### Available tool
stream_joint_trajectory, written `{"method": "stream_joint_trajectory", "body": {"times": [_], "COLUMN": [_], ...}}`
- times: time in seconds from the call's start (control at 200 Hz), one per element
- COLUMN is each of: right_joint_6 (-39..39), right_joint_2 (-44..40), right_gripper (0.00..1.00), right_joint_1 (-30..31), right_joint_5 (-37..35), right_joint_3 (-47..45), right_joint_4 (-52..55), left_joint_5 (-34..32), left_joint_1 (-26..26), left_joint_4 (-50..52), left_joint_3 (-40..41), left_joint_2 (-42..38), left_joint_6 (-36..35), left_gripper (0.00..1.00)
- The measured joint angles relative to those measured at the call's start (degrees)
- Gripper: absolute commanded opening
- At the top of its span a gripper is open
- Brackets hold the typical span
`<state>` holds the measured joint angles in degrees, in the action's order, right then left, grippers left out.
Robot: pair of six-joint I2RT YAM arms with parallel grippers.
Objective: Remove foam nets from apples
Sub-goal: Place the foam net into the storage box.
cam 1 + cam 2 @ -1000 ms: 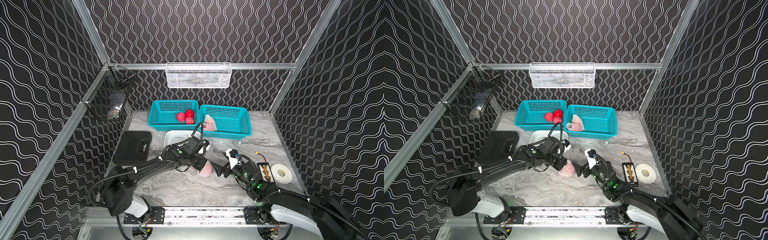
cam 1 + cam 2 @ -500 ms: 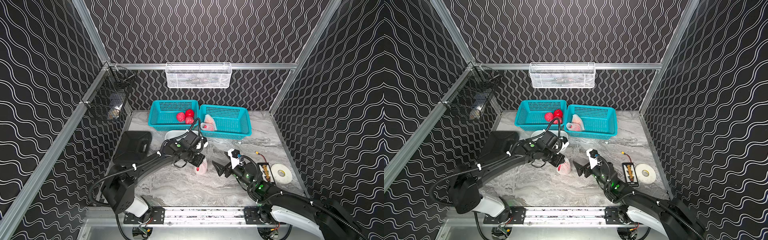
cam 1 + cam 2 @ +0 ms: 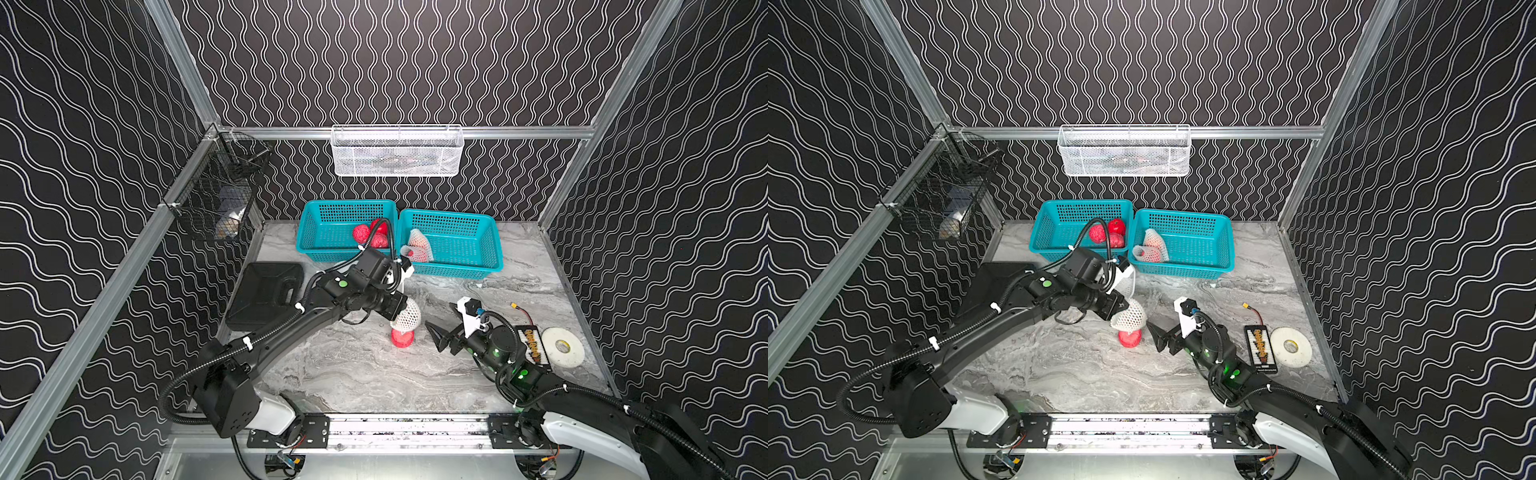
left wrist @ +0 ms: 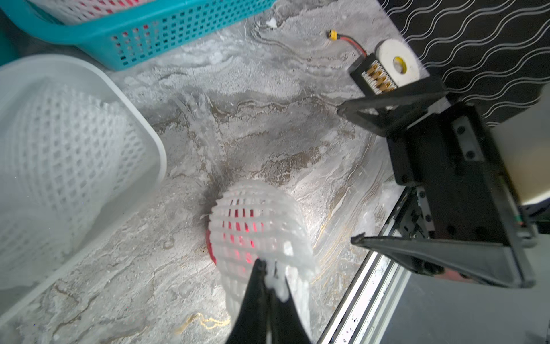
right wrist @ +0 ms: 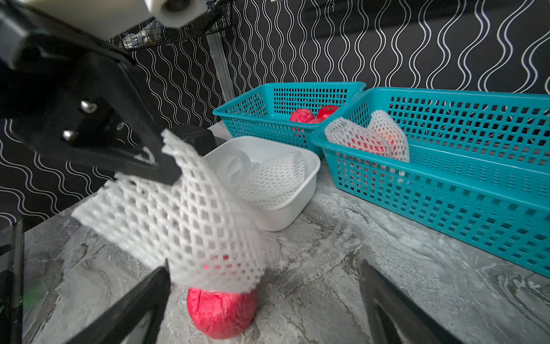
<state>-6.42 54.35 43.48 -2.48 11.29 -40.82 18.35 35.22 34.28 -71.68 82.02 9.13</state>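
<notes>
The left hand [image 4: 269, 269] pinches the top of a white diamond-mesh foam net [image 5: 190, 226] that drapes only the upper part of a round red apple [image 5: 221, 312] on the grey marbled counter [image 3: 353, 374]. The right hand [image 3: 438, 316] gapes wide, empty, just beside.

Bare table [image 3: 353, 374] nearside (baskets [image 3: 451, 271] block rear).

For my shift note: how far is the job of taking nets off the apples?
Done: three bare apples lie in one basket, and empty nets lie in the tub. In hand: the left end effector is shut on a net, drawn mostly off an apple on the table; the right end effector stands open beside it. Left: two netted apples, it seems, in the other basket.
</notes>
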Motion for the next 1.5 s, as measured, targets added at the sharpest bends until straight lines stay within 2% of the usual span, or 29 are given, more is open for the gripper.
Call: {"method": "stream_joint_trajectory", "body": {"times": [0.165, 0.365, 0.606, 0.771, 1.116, 1.341, 1.501], "right_joint_6": [0.0, 0.0, -0.2, -0.2, -0.3, -0.4, -0.4], "right_joint_2": [0.0, -0.5, -0.5, 0.2, 1.8, 2.2, 2.7], "right_gripper": [1.00, 1.00, 1.00, 1.00, 1.00, 1.00, 1.00], "right_joint_1": [0.0, 0.0, 0.0, 0.0, 0.0, 0.0, 0.0], "right_joint_5": [0.0, -0.1, -0.2, -0.2, 0.3, 0.5, 0.5], "right_joint_3": [0.0, 0.0, 0.0, 0.2, 0.6, 0.7, 0.7], "right_joint_4": [0.1, 0.5, 0.7, 0.9, 1.1, 1.1, 1.1], "left_joint_5": [2.6, 3.9, 9.7, 13.7, 11.2, 7.6, 5.5], "left_joint_1": [-4.3, -15.5, -28.2, -30.8, -31.3, -31.6, -31.6], "left_joint_4": [-5.9, -25.8, -51.0, -62.9, -63.3, -59.7, -56.9], "left_joint_3": [0.1, 11.4, 19.6, 21.3, 29.2, 32.2, 31.3], "left_joint_2": [-2.6, -6.2, 0.5, 5.9, 4.6, 3.3, 4.1], "left_joint_6": [0.4, 8.0, 22.9, 30.0, 30.4, 30.3, 29.7], "left_gripper": [0.00, 0.00, 0.00, 0.00, 0.00, 0.00, 0.00]}}
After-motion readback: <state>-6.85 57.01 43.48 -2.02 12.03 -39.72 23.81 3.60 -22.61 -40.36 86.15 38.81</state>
